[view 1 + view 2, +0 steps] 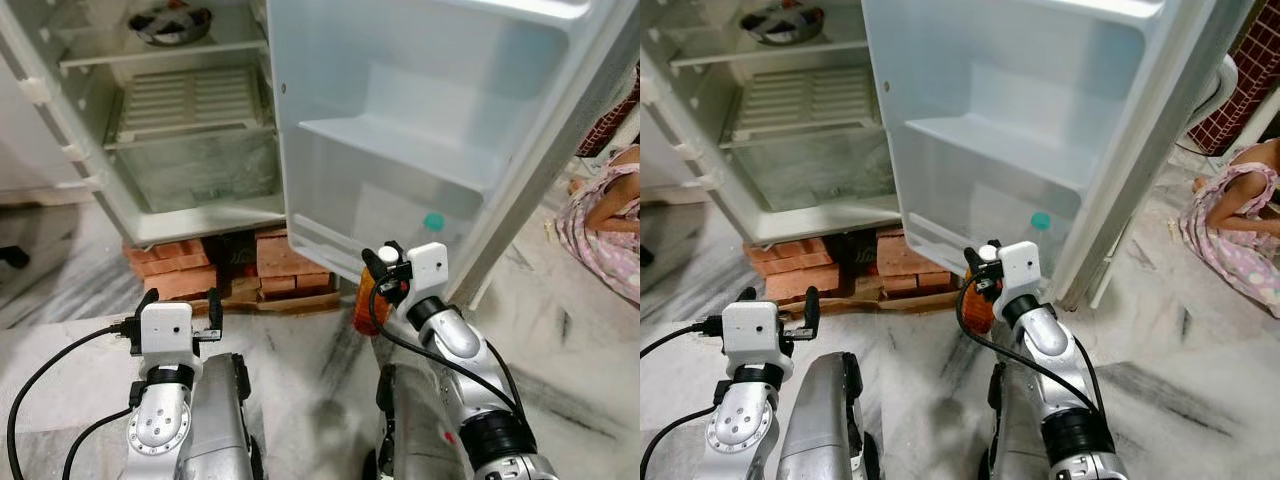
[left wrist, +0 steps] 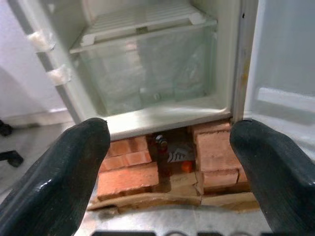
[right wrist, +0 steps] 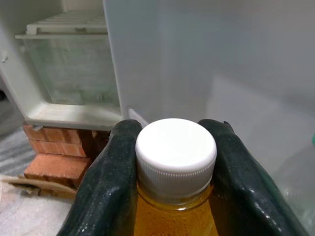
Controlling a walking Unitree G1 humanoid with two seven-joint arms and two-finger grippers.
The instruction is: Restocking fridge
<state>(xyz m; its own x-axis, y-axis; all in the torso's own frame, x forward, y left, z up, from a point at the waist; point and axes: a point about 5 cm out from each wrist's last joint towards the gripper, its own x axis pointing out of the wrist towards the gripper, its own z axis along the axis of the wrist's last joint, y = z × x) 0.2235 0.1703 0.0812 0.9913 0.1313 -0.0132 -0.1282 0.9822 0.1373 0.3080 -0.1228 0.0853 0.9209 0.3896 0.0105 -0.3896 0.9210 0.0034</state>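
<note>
The fridge (image 1: 190, 215) stands open in front of me, its door (image 1: 420, 90) swung out to the right. My right gripper (image 1: 384, 272) is shut on the neck of a bottle of orange liquid (image 3: 175, 216) with a white cap (image 3: 175, 147), held low just in front of the door's bottom shelf (image 1: 330, 245). A bottle with a green cap (image 1: 433, 221) stands in that door shelf. My left gripper (image 1: 180, 303) is open with nothing in it, facing the bricks under the fridge. The clear crisper drawer (image 2: 147, 73) looks bare.
Stacked red bricks (image 1: 175, 272) and a wooden board prop up the fridge. A dark bowl (image 1: 170, 22) sits on an upper shelf. A person in a pink dress (image 1: 610, 225) sits on the marble floor at the right. Black cables trail from both wrists.
</note>
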